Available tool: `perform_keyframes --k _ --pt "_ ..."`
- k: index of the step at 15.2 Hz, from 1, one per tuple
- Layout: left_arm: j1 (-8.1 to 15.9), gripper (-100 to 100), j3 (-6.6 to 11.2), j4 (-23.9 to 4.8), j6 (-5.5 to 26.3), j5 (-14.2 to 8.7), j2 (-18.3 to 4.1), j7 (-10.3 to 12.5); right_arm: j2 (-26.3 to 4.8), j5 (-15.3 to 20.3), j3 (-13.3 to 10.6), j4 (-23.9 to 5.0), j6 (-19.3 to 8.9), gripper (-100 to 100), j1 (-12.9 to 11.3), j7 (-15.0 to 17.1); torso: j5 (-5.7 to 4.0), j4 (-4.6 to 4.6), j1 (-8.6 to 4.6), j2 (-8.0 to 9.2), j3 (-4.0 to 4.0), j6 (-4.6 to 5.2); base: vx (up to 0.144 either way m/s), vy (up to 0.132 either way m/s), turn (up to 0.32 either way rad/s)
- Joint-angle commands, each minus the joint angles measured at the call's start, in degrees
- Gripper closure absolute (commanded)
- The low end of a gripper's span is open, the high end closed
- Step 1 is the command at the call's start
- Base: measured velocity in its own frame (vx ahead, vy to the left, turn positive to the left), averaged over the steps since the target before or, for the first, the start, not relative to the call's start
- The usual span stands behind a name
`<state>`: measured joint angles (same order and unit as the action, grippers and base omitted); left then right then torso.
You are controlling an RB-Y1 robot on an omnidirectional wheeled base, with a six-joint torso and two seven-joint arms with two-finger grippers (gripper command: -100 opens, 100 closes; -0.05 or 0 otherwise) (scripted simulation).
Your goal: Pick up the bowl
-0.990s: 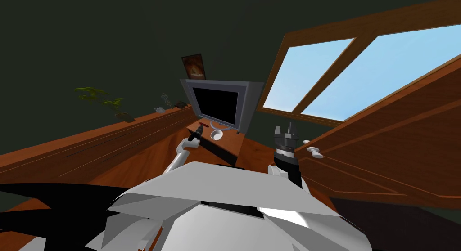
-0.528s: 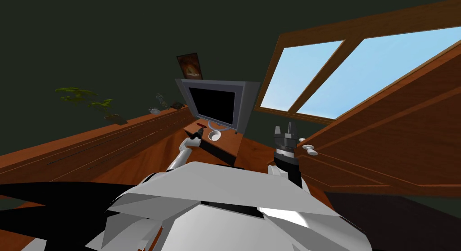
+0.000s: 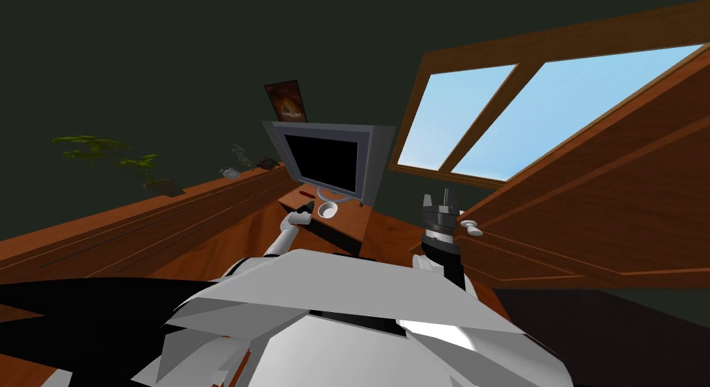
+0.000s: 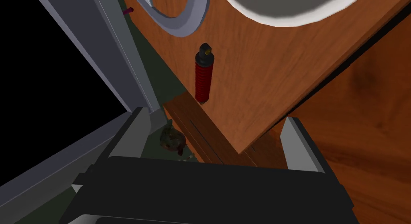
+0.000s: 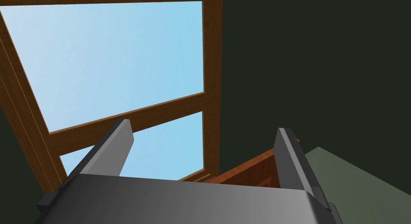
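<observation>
Left gripper [image 4: 214, 117], spread wide and empty, hangs just short of the white bowl [image 4: 289, 9] on the wooden tabletop [image 4: 249, 81] before the monitor [image 3: 326, 161], probably lining up on its rim, while the right gripper [image 5: 204, 131] is held released, raised out of the way.

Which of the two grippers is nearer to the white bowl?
The left gripper: it hangs open at the table's edge beside the bowl; the right gripper points up, apart.

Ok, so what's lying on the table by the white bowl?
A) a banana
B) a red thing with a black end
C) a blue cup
B: a red ribbed tool with a black end lies on the wooden table near the bowl.
</observation>
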<state>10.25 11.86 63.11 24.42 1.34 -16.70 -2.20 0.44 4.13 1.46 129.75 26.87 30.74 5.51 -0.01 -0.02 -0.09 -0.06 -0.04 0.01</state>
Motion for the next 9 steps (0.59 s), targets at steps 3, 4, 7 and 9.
perform_keyframes --k 3,4,7,9 --pt "3.10 -100 0.80 -5.04 4.82 0.46 0.80 0.00 0.00 0.00 0.00 0.00 0.00 0 0.00 0.00 0.00 0.01 0.03 0.04 0.02 0.00 0.003 -0.004 -0.057" --pt "3.10 -100 0.80 -5.93 4.82 0.46 0.80 0.00 0.00 0.00 0.00 0.00 0.00 0 0.00 0.00 0.00 0.01 0.03 0.03 0.02 0.01 0.003 0.002 -0.058" --pt "5.56 -100 1.41 -10.56 7.99 0.80 1.46 0.00 0.00 0.00 0.00 0.00 0.00 0 0.00 0.00 0.00 0.01 0.04 0.05 0.03 -0.02 0.002 -0.003 -0.048" --pt "6.68 -100 1.69 -12.67 9.37 0.95 1.79 0.01 0.00 0.00 0.00 0.00 0.00 0 0.00 0.00 0.01 0.01 0.09 0.05 0.03 -0.01 0.002 0.000 -0.054"
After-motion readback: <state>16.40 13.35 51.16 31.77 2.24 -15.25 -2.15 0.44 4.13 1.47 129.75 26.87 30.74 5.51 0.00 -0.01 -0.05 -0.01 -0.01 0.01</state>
